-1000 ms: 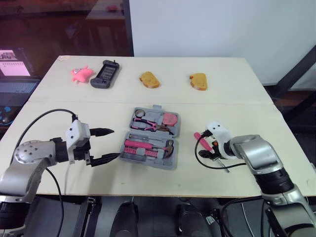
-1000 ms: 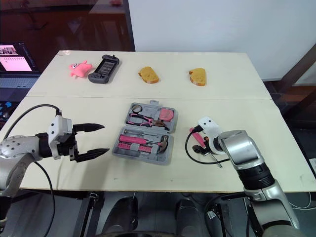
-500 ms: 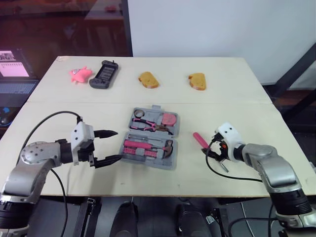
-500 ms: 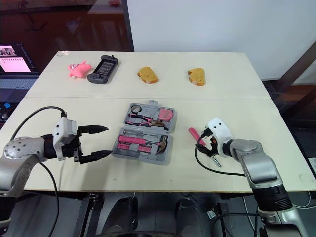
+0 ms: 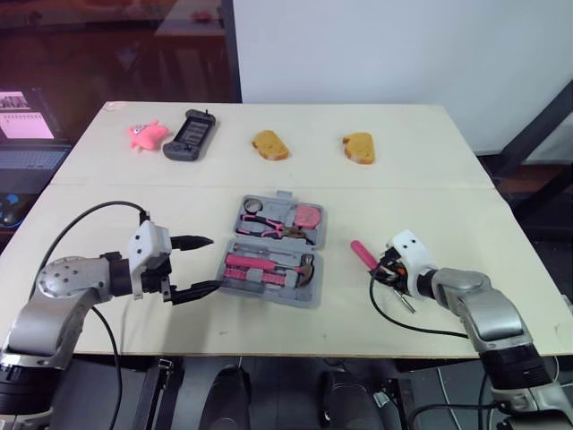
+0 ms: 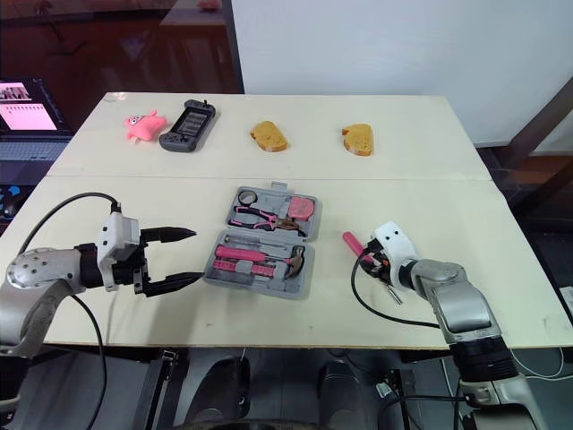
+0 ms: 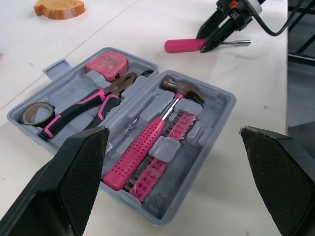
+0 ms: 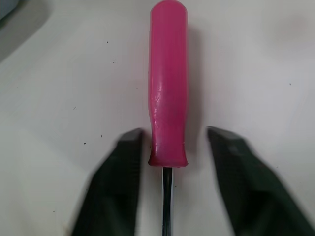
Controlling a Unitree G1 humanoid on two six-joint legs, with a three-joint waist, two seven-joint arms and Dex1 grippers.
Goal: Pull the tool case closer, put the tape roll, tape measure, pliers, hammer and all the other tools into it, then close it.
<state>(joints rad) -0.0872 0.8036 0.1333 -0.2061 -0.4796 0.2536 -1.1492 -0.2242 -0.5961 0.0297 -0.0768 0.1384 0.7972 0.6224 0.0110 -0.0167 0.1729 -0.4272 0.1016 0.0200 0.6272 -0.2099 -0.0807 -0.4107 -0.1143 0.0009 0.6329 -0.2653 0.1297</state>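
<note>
Pink screwdriver now lies between the right jaws, which stand apart on either side of the handle's base without touching it. Half a second ago they sat further back along the shaft, so the grasp looks lined up and closing seems next. Left jaws, wide apart, have held just beside the case. Right wrist view shows the straddle that the head views hide; left wrist view shows hammer, pliers, tape roll and tape measure already seated
</note>
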